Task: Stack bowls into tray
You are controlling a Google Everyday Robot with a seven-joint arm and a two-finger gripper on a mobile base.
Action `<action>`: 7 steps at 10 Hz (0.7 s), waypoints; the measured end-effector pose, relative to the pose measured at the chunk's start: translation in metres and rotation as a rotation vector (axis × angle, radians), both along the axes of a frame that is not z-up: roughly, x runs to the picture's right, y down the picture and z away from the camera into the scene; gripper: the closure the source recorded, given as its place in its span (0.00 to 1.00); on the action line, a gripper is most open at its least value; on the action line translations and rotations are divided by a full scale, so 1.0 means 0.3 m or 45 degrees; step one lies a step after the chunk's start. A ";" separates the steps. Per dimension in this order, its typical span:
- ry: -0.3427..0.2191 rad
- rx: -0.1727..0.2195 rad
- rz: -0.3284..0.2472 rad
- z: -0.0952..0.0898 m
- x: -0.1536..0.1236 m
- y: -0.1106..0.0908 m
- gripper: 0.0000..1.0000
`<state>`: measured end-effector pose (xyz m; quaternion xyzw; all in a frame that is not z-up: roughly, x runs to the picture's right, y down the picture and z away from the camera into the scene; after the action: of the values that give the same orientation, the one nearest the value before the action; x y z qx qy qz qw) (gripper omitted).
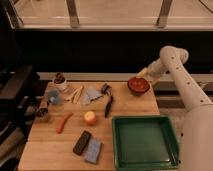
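Closest to you, at the near right of the wooden worktop (50,150), lies the green tray (145,142), square with a raised rim. To its left, by the near edge, a dark flat handset (82,142) lies slanted, with a grey-blue pad (93,150) right against it.

One step further in, you have an orange carrot-like stick (63,122) lying at a slant and a small pale round fruit (90,117) beside it, just off the tray's far left corner. At the left edge sits a small dark vessel (42,114), too dim to name.

Past the fruit, a black-handled brush (107,102) points away from you. Left of it are a crumpled grey-blue cloth (90,95), a pair of pale sticks (76,94) and the blue cup (54,96). A white cup (60,81) with something dark in it stands at the far left.

The red bowl (138,85) is at the far right corner of the worktop, upright, mouth up, well apart from the tray and beyond it. You cannot tell whether it rests on the wood.

The gripper (144,75) is above the bowl, reaching down from the right on the white arm (175,67). It is open, clear of the rim.
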<state>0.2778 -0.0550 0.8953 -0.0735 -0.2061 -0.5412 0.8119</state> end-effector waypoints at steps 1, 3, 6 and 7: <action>0.007 0.009 -0.011 0.018 -0.021 0.020 0.34; 0.039 0.031 0.003 0.085 -0.044 0.090 0.34; 0.119 0.019 0.040 0.157 -0.037 0.174 0.34; 0.150 0.017 0.049 0.170 -0.026 0.186 0.34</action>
<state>0.2699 0.0008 0.9465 -0.0959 -0.1557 -0.5215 0.8334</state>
